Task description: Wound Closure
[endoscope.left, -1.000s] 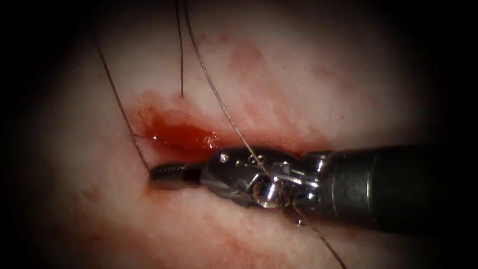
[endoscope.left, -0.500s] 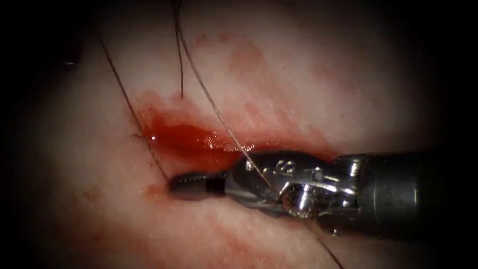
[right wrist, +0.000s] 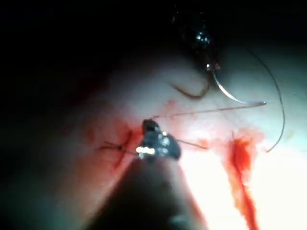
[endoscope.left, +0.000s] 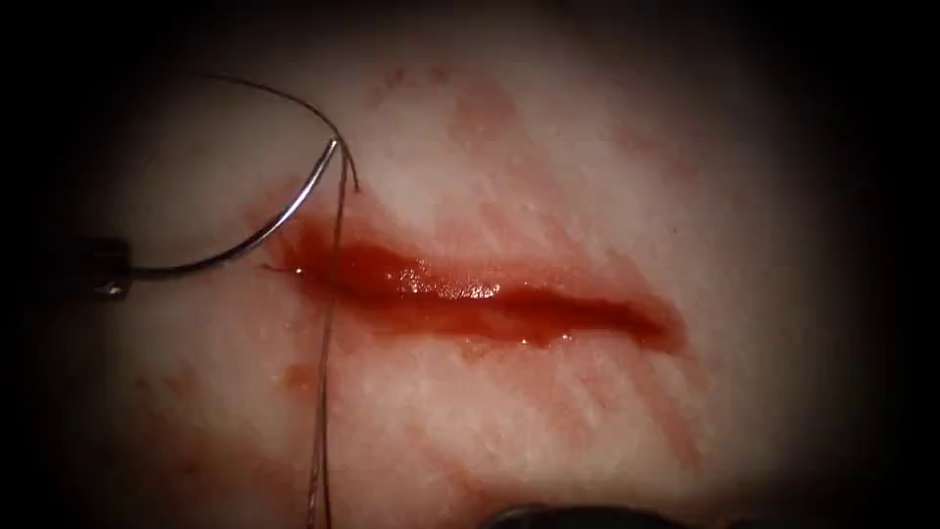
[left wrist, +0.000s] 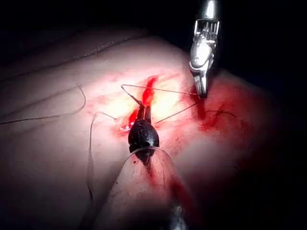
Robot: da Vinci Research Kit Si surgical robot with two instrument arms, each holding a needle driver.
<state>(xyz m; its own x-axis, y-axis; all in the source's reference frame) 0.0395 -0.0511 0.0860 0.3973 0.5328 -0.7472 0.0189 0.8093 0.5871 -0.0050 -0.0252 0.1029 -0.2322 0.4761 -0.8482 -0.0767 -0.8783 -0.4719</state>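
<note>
Left hand (endoscope.left: 116,269), edge-cropped, grips needle (endoscope.left: 257,231); tip hidden.

Light pools bright at centre — fades to black surround on every side; no room visible.

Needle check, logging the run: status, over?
Left tool grips the needle at one end, clear of the tissue. Thread trails from its free end across the cut. Right tool holds thread.

Suturing practice bench: cut tissue (endoscope.left: 548,196)
</note>
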